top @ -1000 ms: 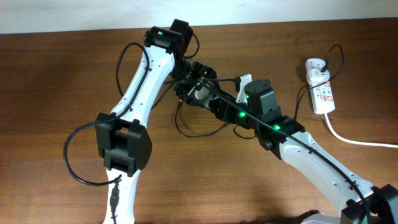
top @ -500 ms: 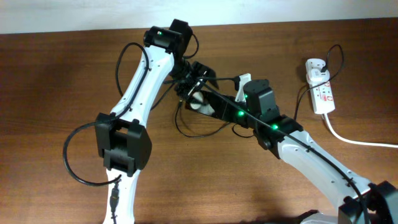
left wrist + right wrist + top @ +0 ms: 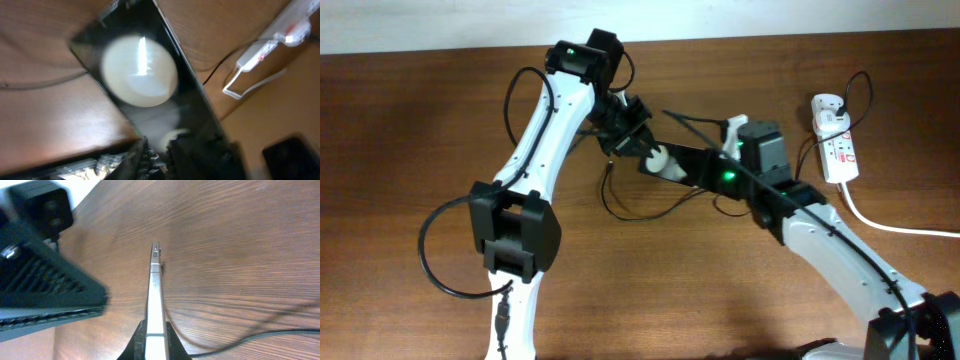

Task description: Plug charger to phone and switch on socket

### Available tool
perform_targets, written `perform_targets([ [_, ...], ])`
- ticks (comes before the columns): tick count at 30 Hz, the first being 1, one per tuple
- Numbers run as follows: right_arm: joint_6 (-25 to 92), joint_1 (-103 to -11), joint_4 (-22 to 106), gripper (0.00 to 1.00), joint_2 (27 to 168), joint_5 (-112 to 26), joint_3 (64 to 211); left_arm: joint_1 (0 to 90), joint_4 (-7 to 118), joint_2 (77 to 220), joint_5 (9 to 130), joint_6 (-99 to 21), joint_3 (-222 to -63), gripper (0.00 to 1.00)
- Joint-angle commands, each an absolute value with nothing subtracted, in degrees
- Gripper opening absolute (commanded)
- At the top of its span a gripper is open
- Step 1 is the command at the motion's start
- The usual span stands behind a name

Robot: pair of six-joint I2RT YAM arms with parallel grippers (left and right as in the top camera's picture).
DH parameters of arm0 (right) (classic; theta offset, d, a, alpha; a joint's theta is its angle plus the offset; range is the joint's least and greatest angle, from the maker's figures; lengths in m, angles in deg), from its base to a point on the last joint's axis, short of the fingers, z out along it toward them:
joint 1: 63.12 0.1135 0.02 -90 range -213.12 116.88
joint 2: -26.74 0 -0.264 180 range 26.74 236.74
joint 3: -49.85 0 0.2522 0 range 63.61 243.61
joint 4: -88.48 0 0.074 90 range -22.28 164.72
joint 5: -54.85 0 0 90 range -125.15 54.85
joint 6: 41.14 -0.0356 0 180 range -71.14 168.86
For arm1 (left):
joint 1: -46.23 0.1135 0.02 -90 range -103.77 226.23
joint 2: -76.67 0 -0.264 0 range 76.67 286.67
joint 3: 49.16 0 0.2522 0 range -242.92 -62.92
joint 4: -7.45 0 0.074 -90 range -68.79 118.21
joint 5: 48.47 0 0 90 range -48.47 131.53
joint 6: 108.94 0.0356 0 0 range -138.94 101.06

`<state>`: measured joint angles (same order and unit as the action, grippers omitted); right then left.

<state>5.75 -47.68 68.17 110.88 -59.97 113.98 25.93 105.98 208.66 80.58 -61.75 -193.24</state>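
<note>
The phone (image 3: 672, 166) is a black slab with a white round patch, held above the table. My right gripper (image 3: 705, 176) is shut on its right end. In the right wrist view the phone (image 3: 156, 280) shows edge-on, clamped between my right gripper (image 3: 155, 341) fingers. My left gripper (image 3: 625, 135) hovers at the phone's left end. In the left wrist view the phone's face (image 3: 140, 70) fills the frame, and my left gripper (image 3: 157, 160) is a dark blur at the bottom. The charger's black cable (image 3: 620, 212) loops on the table. The socket (image 3: 840, 150) lies far right.
A white adapter block (image 3: 827, 104) sits on the socket's far end, and a thick white cord (image 3: 880, 222) trails off right. The socket (image 3: 256, 50) shows blurred beyond the phone. Black cable (image 3: 260, 337) crosses the wood under the right wrist. The left arm (image 3: 45, 280) looms close.
The right arm has carried the phone to the right, and its jaws have closed on it. The left gripper's jaws have narrowed and it stays at the phone's left end.
</note>
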Motion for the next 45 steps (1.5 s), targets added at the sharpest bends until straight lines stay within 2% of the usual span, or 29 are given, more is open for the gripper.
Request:
perform_targets([
  [1,6.6,-52.3,66.4,0.04,104.8,-63.9,115.0,26.7,105.8,206.9,80.8,-40.2,-193.4,0.24],
  [3,7.0,-54.7,64.4,0.04,101.4,-64.8,115.0,26.6,105.4,206.9,80.8,-35.0,-193.4,0.27],
  [6,7.0,-58.5,60.7,0.04,94.6,-66.3,115.0,26.7,104.8,206.9,81.1,-30.6,-193.5,0.26],
  [10,7.0,-65.2,56.8,0.04,83.6,-68.7,115.0,27.4,104.4,206.9,92.3,-20.0,-193.5,0.26],
  [13,4.2,-69.9,54.1,0.04,74.7,-73.0,115.0,29.8,104.4,206.9,100.6,-15.1,-193.5,0.31],
  [18,-4.0,-70.7,54.0,0.04,67.4,-71.0,115.0,32.9,104.4,206.9,113.6,-11.9,-193.5,0.39],
  [23,-15.8,-70.4,56.2,0.04,72.6,-69.2,114.9,33.1,104.1,206.9,121.3,-11.9,-193.5,0.44],
  [25,-17.6,-69.0,60.3,0.04,75.8,-69.1,114.9,33.2,104.1,206.9,121.7,-11.9,-193.5,0.45],
  [31,-21.3,-59.0,75.7,0.04,86.9,-62.7,114.9,33.2,101.9,206.9,126.3,-12.0,-193.5,0.61],
  [36,-21.9,-53.3,89.2,0.04,95.4,-59.7,114.9,33.9,101.5,206.9,126.4,-13.0,-193.5,0.68],
  [41,-25.6,-52.9,90.2,0.04,98.2,-58.4,115.0,34.4,99.0,206.9,129.4,-13.8,-193.5,0.74],
  [45,-25.6,-52.9,91.1,0.04,98.4,-58.4,115.0,34.4,94.3,206.9,129.4,-19.5,-193.5,0.76],
])
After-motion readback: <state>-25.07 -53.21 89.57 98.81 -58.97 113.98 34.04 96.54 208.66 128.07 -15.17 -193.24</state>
